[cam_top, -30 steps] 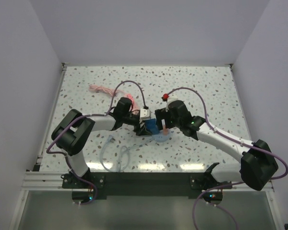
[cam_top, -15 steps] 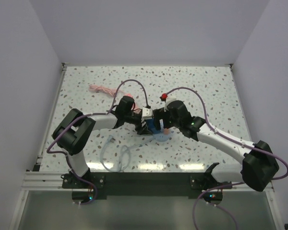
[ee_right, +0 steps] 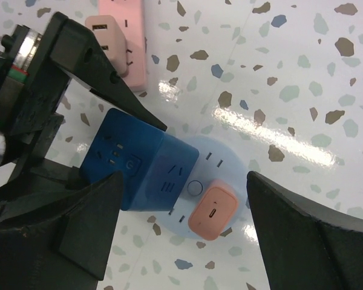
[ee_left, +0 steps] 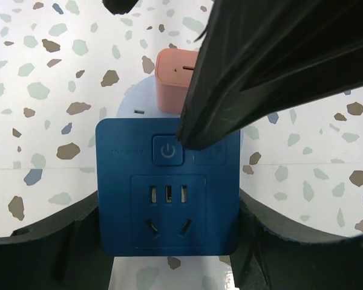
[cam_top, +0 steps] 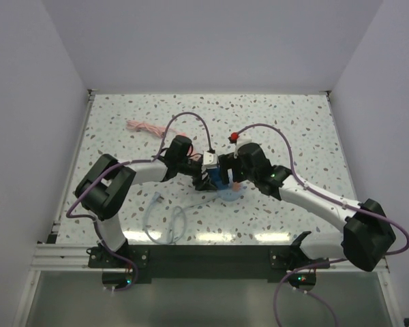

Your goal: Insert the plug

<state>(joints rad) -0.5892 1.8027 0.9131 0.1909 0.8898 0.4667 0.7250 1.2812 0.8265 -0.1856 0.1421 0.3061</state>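
Observation:
The plug is a blue cube adapter with a power button and socket holes on its face. My left gripper is shut on the plug, one finger against each side. The cube rests on the left part of a pale blue round socket base, which carries a pink charger. Whether its pins are seated is hidden. My right gripper hangs open above the base and charger, touching nothing. From above, both grippers meet mid-table at the cube.
A pink power strip lies just beyond the cube, mostly under the left arm. A loose white cable coils near the front left. A pink braided cord lies at the back left. One right finger crosses the left wrist view.
The left wrist has shifted a little to the right with the blue cube, closing up against the right gripper over the round base. Both jaws keep the same spread.

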